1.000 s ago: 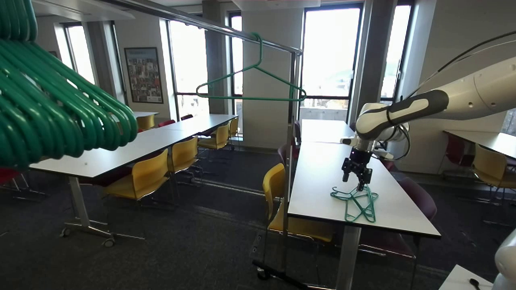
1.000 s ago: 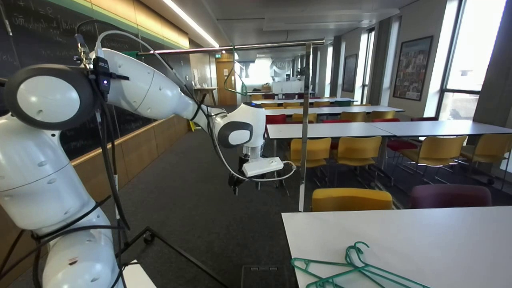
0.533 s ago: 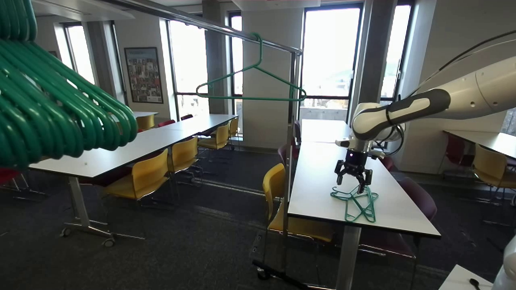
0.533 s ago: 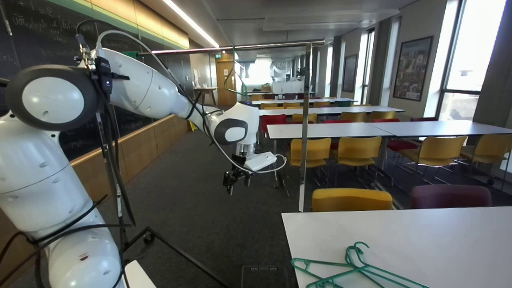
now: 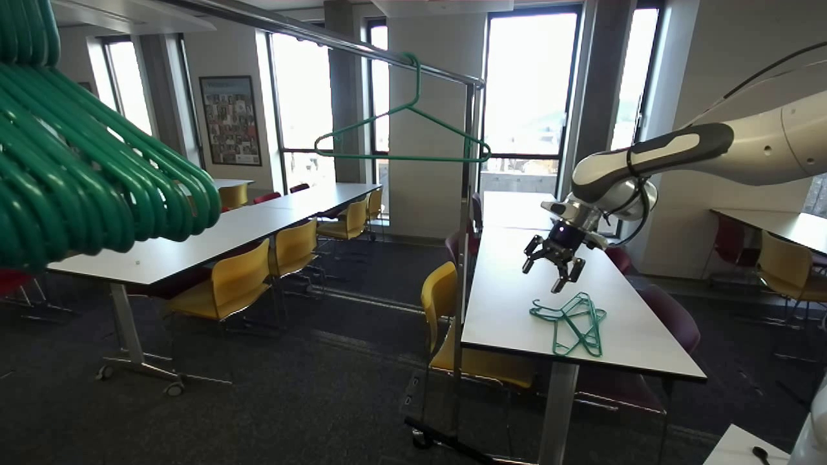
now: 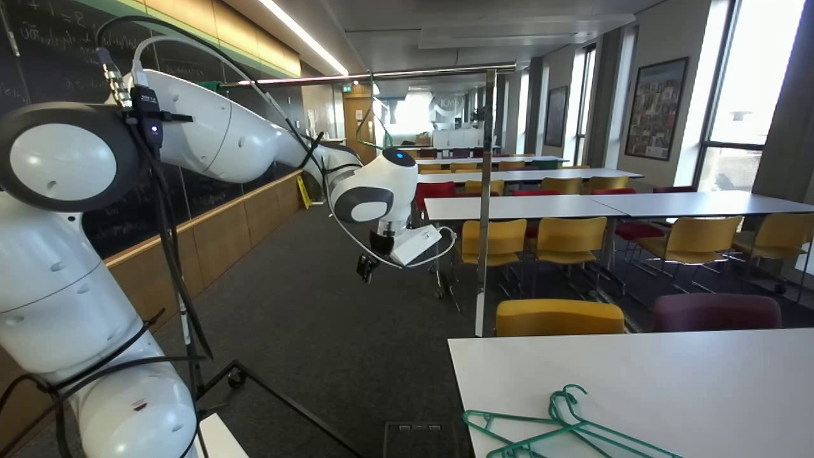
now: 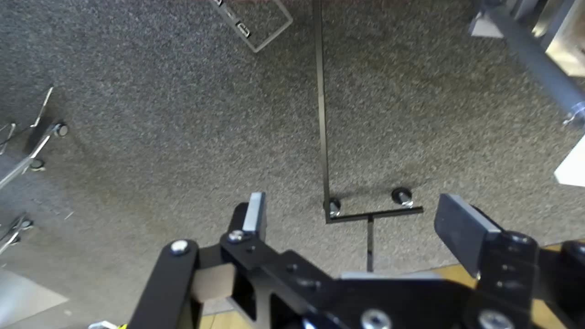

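My gripper [image 7: 356,224] hangs in mid-air with its fingers spread wide and nothing between the pads [image 7: 466,228]. Below it, the wrist view shows grey carpet and the black base [image 7: 388,214] of a clothes rack with its casters. In both exterior views the gripper [image 5: 552,274] [image 6: 367,270] is tilted and touches nothing. A single green hanger [image 5: 413,157] hangs on the rack's metal rail [image 5: 362,47]. A thick bundle of green hangers [image 5: 129,187] fills the left foreground. Crossed green hangers [image 6: 528,441] lie flat on a white table.
The rack's upright post [image 6: 484,222] stands beyond the gripper. The white table [image 6: 604,369] has a yellow chair [image 6: 559,318] and a purple chair [image 6: 717,312] behind it. Cables [image 6: 175,254] run along the arm. A blackboard [image 6: 51,70] covers the wall beside it.
The gripper has risen, tilted and turned, so its spread fingers now show more clearly. The arm shifted with it. Hangers and rack have stayed put.
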`<state>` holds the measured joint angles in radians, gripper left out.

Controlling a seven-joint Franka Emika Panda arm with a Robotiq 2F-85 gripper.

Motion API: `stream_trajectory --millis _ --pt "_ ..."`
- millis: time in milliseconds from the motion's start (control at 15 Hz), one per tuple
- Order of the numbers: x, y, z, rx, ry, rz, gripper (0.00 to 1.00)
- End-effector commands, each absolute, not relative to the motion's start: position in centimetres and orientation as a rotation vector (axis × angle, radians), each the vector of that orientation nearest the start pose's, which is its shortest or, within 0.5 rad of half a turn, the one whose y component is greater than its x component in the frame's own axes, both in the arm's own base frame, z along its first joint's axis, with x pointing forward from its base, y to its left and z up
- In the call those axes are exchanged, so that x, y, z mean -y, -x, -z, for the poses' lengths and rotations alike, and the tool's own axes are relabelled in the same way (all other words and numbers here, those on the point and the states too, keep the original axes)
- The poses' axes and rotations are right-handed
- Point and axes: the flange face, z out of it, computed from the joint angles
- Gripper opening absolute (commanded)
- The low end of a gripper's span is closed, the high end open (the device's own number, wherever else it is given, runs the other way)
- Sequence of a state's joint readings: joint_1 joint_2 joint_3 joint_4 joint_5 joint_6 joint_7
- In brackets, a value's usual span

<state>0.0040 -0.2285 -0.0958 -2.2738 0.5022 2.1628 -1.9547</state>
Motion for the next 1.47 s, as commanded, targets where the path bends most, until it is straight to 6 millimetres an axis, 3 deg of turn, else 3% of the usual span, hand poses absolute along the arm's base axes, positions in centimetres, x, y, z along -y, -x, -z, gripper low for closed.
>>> stream_trajectory --millis 0,200,267,733,1000,1400 --pt "4.1 -49.3 -48.7 -2.224 -2.275 -1.04 1.0" --pt "5.1 -49.5 -49.2 -2.155 -2.24 -1.252 1.0" --pt "4.6 -49.6 -48.2 -2.162 -2.303 -1.137 1.0" --pt "4.9 -49.6 -48.3 -2.148 -2.292 -1.194 1.0" --pt "3.9 -51.1 -49.4 -2.047 -2.417 -1.55 1.0" --pt "1.2 -55.0 -51.8 -1.829 -2.474 -2.085 1.0"
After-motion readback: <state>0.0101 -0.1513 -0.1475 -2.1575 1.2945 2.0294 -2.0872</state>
